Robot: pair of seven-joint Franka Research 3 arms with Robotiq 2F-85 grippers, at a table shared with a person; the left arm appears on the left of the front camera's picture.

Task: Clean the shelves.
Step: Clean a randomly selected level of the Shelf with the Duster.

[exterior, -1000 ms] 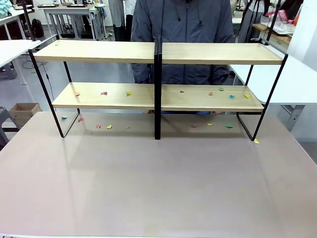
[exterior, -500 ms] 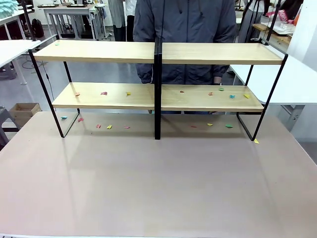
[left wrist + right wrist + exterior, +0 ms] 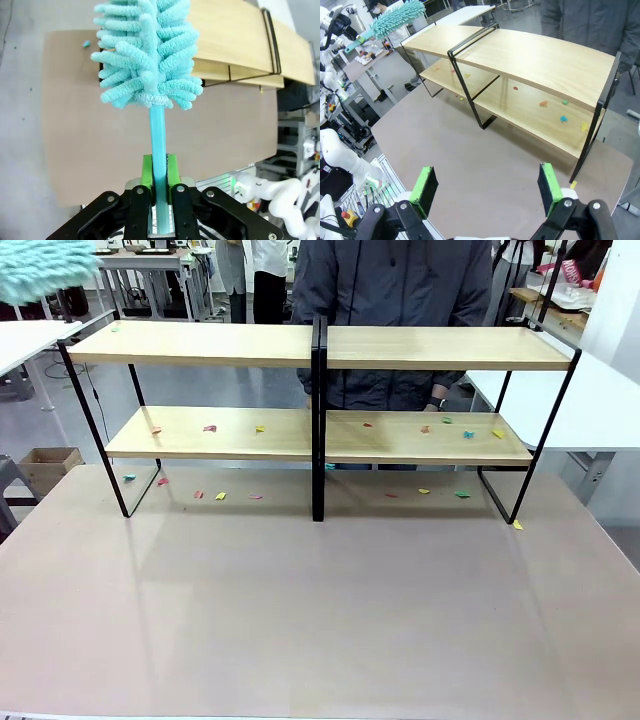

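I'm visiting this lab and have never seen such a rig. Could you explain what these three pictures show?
It is a robot with two arms at a table. The front picture is taken from between the arms, looking across the table at a person standing behind the shelves. Small coloured scraps lie on the lower board and on the table beneath. The other two pictures come from cameras on the wrists, looking along each arm's jaws. The left jaws are shut on the handle of a fluffy teal duster, held up above the table. The right jaws stand open and empty above the table, facing the shelves.
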